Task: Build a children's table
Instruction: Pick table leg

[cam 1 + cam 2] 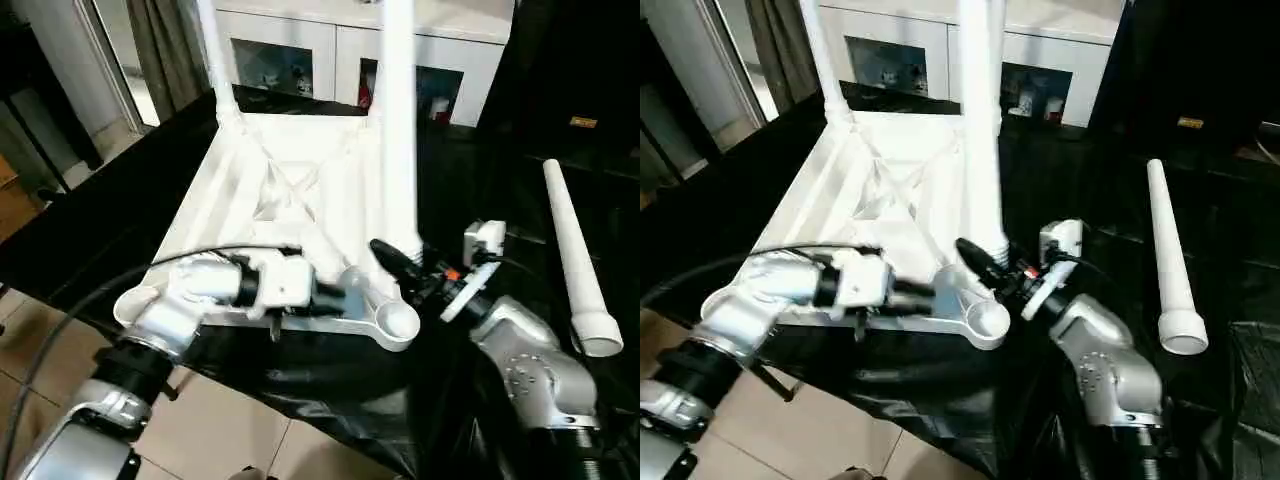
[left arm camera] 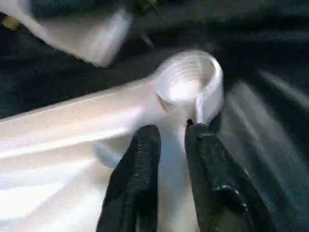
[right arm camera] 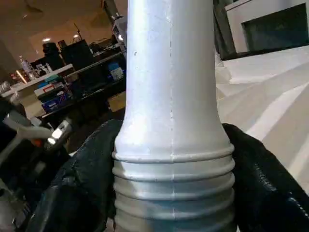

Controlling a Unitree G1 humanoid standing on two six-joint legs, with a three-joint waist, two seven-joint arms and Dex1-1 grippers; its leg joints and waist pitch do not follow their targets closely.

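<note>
Children's table (image 1: 290,190) lies upside down on a black sheet (image 1: 330,400) that covers the desk, its ribbed underside facing up. Four legs can be counted: one stands upright at the far left corner (image 1: 215,60), one at the far right corner, mostly hidden behind the nearer leg, one stands upright at the near right of the top (image 1: 398,120), and one lies loose on the sheet (image 1: 575,255) well to the right, its wide open end toward the robot. At the near right corner an empty round socket (image 1: 397,322) faces up, with a thread inside it as the left wrist view shows.

The left claw (image 2: 169,150) reaches along the near edge of the top; its two black fingers (image 2: 142,159) stand a little apart, either side of the rib just short of that socket (whether they press the plastic cannot be told).

The right claw (image 1: 405,265) is at the foot of the near upright leg, its fingers (image 3: 84,179) set wide on both sides of the ringed base and clasping it.

Behind the table stands a white cabinet (image 1: 320,45) with glass-fronted compartments; grey curtains (image 1: 160,40) hang at the far left, and pale floor tiles (image 1: 230,420) show below the sheet's edge.
</note>
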